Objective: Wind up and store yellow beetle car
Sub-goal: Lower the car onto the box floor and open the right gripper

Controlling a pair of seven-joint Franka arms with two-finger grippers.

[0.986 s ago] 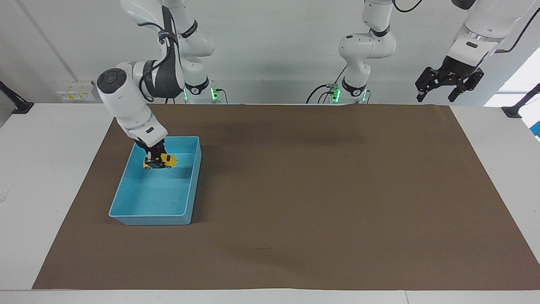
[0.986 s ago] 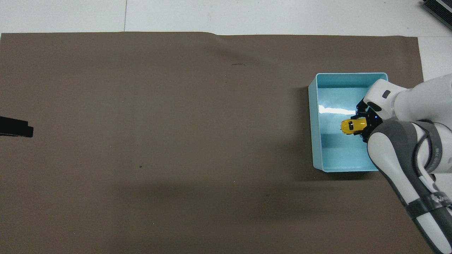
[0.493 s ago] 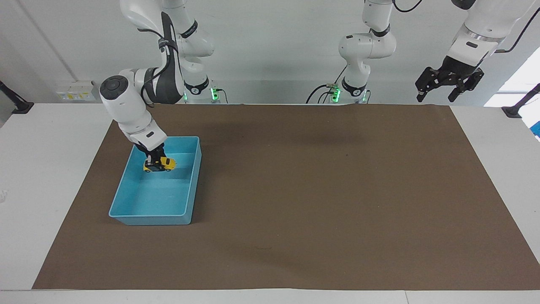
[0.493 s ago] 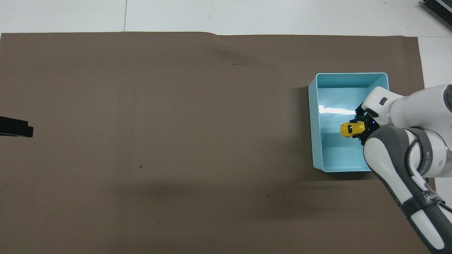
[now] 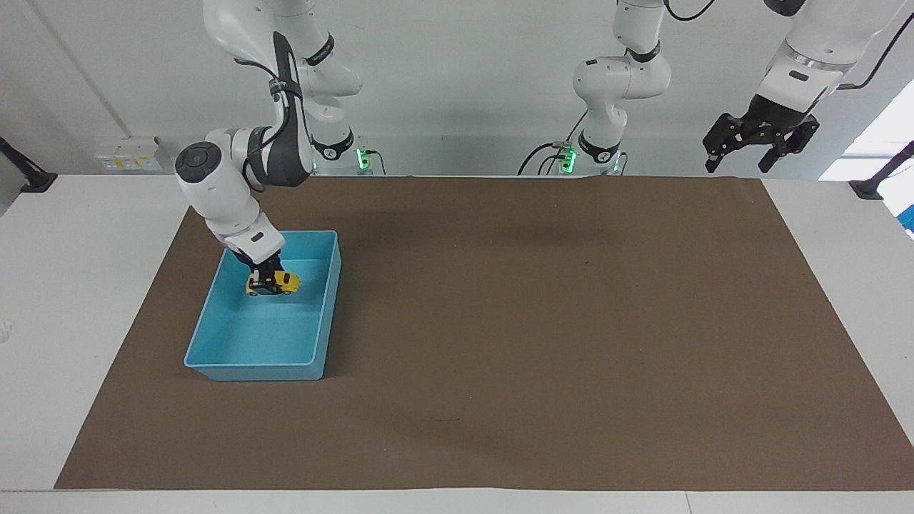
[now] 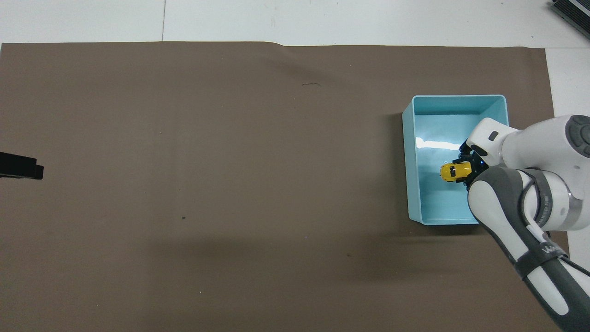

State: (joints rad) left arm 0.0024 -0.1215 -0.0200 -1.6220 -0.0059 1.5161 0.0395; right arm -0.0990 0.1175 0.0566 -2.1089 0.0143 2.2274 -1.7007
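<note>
Brown paper (image 5: 500, 343) is being seen spread across the white table (image 5: 78, 285), and a blue tray (image 5: 214, 368) is being shown lying on it toward the right arm's end. Within that tray, the yellow beetle car (image 5: 273, 283) is being held by the right gripper (image 5: 265, 277), whose fingers are being kept clamped on the car's rear part while the arm is being angled down into the tray's interior. From above, the yellow beetle car (image 6: 454, 171) is being seen over the middle of the tray floor, its nose being pointed toward the tray's long wall (image 6: 406, 161) on the left arm's side; whether its wheels are being rested on the floor cannot be told. Nothing else is being shown inside the tray. Over at the other end, the left gripper (image 5: 759, 153) is being kept waiting in the air above the table's corner, its fingers being held wide apart.
</note>
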